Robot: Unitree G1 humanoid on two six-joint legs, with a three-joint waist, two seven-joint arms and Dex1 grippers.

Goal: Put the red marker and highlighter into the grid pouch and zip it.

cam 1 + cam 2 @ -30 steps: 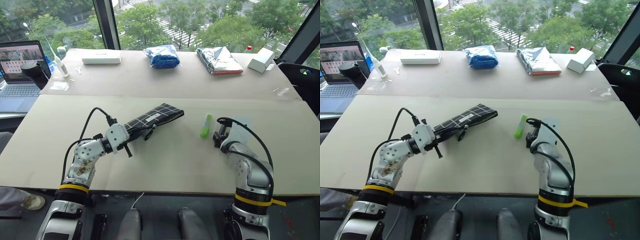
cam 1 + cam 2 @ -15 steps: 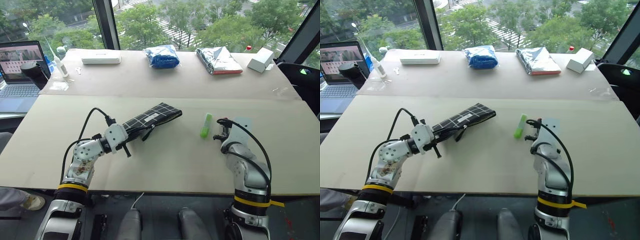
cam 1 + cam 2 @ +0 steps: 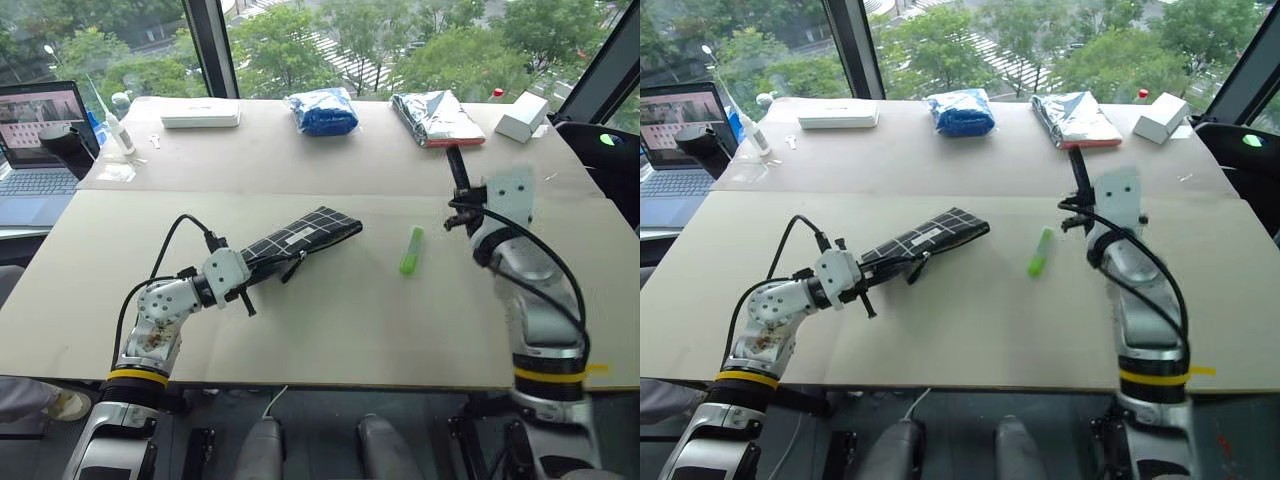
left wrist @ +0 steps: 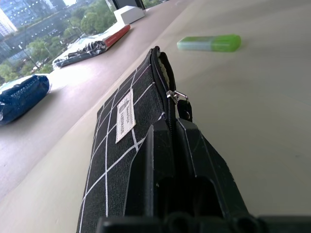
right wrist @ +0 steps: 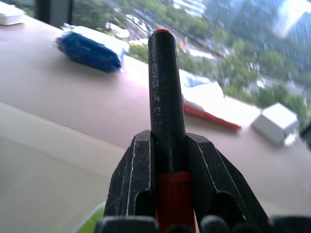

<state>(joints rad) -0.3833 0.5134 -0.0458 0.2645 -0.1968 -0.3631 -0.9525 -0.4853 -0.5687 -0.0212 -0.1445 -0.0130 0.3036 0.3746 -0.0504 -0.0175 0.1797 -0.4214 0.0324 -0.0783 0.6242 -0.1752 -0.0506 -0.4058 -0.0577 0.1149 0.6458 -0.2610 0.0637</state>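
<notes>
Above the right half of the table [image 3: 330,330], the right gripper [image 5: 167,160] has its jaws clamped on the red marker [image 3: 458,168], barrel sticking out beyond the fingertips, red part down between the fingers. Left gripper [image 4: 172,145] is closed on the near end of the grid pouch [image 3: 300,238], holding it above the table; zipper looks open along the top edge, pull [image 4: 179,97] hanging by the gripper.

Step in hand, as I judge it: carry the marker across and feed it into the pouch mouth. To do well: tilt the marker to line up with the slit, enter near the open far end, let go only once the barrel is well inside. Left grip should hold steady so the mouth does not collapse.

Room: highlighter [image 3: 411,249] lies between the two grippers, on the direct path, so pass above it. Blue bag [image 3: 324,112], silver bag [image 3: 437,118] and white box [image 3: 521,118] sit well apart at the back. Table's near edge is close to the left arm; bare surface lies around the pouch
</notes>
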